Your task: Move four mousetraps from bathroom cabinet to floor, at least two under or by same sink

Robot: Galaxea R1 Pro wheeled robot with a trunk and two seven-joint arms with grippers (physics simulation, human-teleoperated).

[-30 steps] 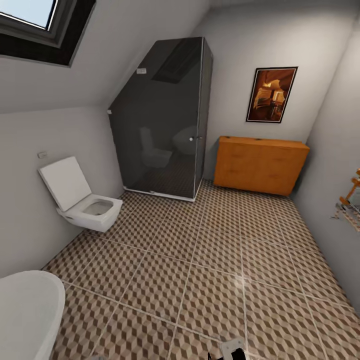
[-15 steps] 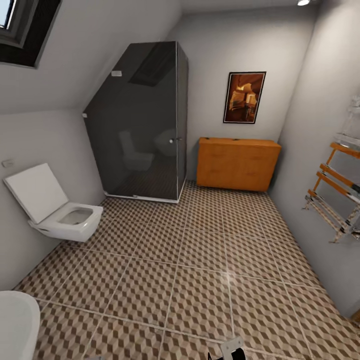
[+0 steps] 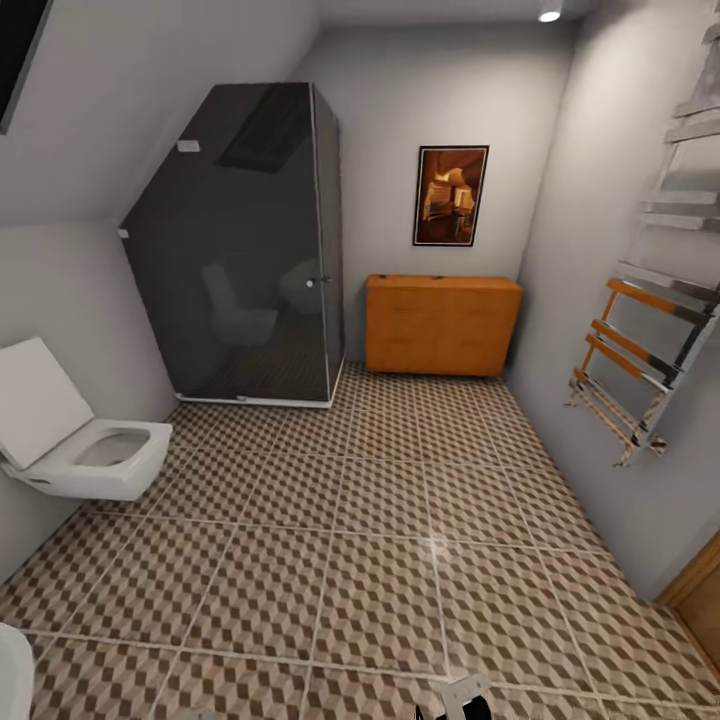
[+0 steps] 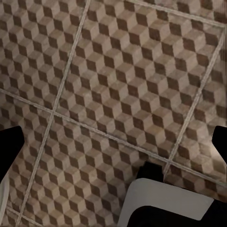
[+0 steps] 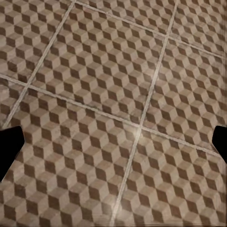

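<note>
Far ahead of the grippers, against the back wall, stands the cabinet (image 3: 441, 324) with drawers closed; small dark objects, likely mousetraps, are visible on top, and no writing can be read anywhere. Beneath the left gripper (image 4: 113, 146) and right gripper (image 5: 113, 142) lies the cube-patterned floor (image 3: 380, 560), both with fingers spread wide and holding nothing. Left of them are a toilet (image 3: 85, 455) and dark shower (image 3: 240, 260); right, a rack (image 3: 640, 350).

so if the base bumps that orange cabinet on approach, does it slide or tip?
Probably neither. The cabinet is wide and low, set against the back wall and sitting flat on the tiled floor, so tipping looks unlikely. It appears to be solid wood, likely heavy. The glossy tiles might allow a slight slide sideways.
</note>
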